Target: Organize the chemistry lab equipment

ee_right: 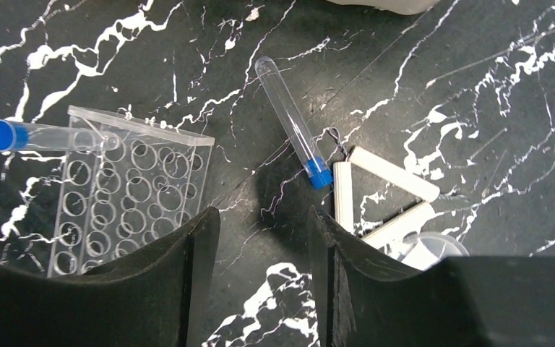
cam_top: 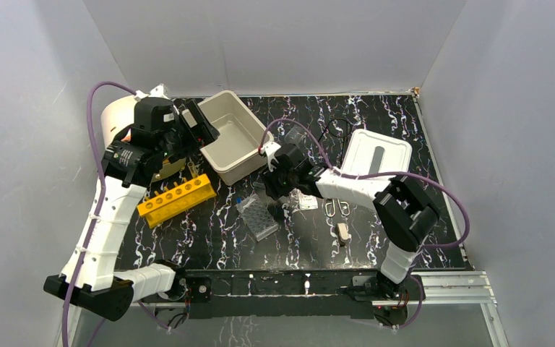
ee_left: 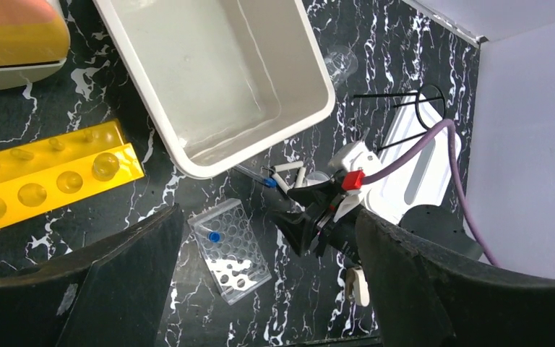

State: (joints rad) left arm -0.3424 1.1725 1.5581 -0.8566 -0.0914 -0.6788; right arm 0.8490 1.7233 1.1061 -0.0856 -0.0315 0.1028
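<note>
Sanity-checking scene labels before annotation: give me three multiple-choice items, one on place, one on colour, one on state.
1. The rack is: A on the table beside the tub; B inside the tub; C propped on the tub's rim.
2. The tube has a cap coloured: A red; B blue; C green.
3. That tube is: A upright in the rack; B inside the tub; C lying on the table.
Answers: 1A, top view shows it left of the tub; 2B, right wrist view shows the blue cap; 3C, it lies flat beside the triangle.
</note>
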